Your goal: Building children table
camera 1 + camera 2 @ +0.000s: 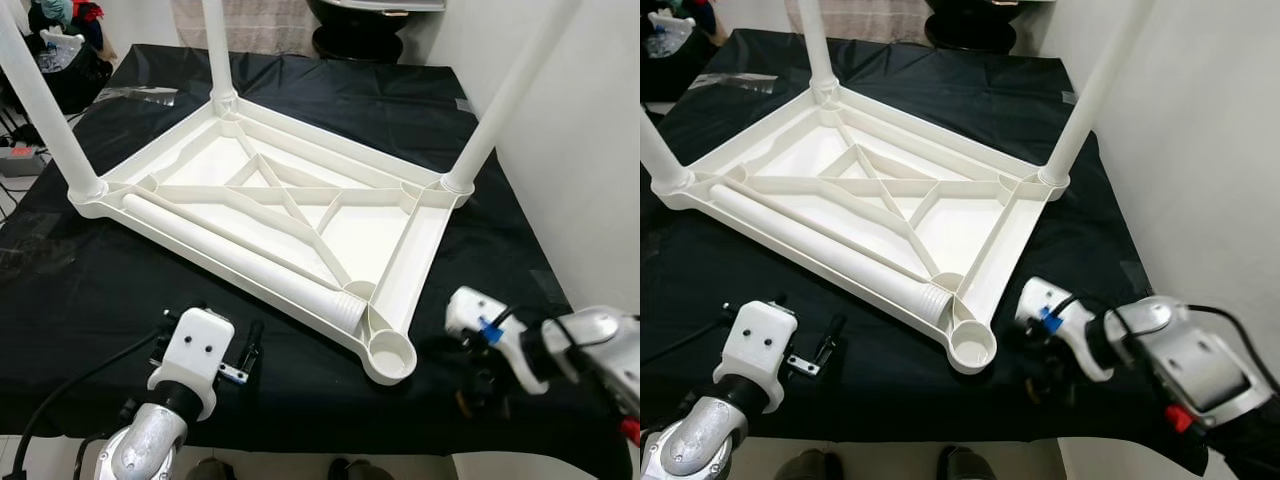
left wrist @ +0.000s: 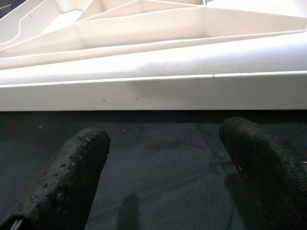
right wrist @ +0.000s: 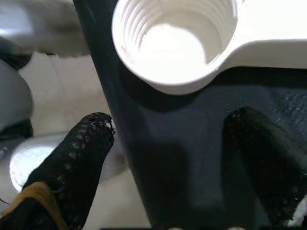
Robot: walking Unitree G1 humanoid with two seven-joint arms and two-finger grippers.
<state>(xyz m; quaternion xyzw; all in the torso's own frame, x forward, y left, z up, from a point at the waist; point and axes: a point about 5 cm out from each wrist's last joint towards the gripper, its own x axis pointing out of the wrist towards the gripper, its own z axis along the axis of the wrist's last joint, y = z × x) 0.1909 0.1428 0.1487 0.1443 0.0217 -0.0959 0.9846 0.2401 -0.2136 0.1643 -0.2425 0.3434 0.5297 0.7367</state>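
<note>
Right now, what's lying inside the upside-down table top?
One loose white leg lies inside the table top along its near edge, threaded end by the empty corner socket. The cloth beneath is covered.

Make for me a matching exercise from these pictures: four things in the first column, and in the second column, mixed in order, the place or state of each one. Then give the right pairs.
Things:
1. loose table leg
2. empty corner socket
3. left gripper
4. right gripper

Places or states:
A. open, facing the long near edge of the upturned tabletop
B. lying flat inside the tabletop, along its near edge
C. open, beside the threaded socket
D. at the nearest corner, no leg screwed in yet

Pairs: 1-B, 2-D, 3-A, 4-C
</note>
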